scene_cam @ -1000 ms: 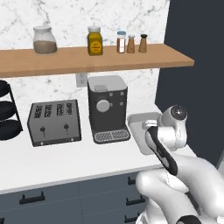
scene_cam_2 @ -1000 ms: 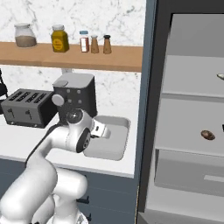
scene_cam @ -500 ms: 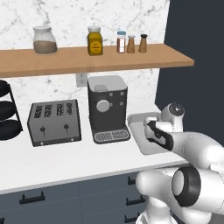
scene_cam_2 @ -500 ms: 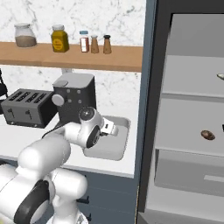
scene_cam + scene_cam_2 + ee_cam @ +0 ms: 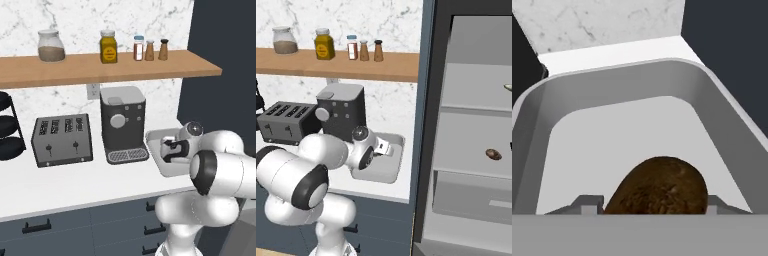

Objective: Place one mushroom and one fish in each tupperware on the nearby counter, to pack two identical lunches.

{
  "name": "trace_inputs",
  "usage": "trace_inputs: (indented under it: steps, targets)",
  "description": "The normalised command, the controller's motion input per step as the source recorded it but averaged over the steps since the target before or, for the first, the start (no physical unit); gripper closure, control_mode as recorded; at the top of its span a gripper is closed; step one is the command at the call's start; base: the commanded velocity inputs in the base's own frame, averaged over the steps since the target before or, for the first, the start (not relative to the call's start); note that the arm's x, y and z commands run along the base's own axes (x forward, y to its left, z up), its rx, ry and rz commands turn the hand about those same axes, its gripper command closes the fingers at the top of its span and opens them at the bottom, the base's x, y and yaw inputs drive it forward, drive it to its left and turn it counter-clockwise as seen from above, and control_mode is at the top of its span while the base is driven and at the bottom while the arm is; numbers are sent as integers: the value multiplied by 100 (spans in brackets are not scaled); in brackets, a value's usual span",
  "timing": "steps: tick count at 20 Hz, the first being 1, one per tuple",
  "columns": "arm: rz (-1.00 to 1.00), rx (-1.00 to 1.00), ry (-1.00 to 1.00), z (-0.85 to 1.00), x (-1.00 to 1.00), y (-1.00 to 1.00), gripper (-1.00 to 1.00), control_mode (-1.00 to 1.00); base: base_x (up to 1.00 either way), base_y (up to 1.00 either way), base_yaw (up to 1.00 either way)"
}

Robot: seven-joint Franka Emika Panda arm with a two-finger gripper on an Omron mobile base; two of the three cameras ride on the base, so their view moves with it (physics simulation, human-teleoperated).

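The pincer [image 5: 647, 209] hangs inside the grey tupperware [image 5: 722, 115] at the tabletop's [image 5: 75, 182] right end, beside the coffee machine [image 5: 122, 122], pinching a brown mushroom [image 5: 659, 187] between its fingertips.

Even, soft rendered light, bright on the worktop [image 5: 75, 185] and marble wall [image 5: 100, 15]. A faint shadow lies under the wooden shelf [image 5: 100, 70]. Everything is sharp, without glare, blur or edge distortion.
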Motion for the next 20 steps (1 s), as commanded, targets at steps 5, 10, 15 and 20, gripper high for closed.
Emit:
trace_inputs:
  steps: [5,10,15,20]
  targets:
    - [0,0,0,0,42,0,-100,-100,0,0,0]
    - [0,0,1,20,12,0,-100,-100,0,0,0]
    - [2,0,0,96,-41,5,-100,-100,0,0,0]
    - [5,0,8,99,-82,15,-100,-100,0,0,0]
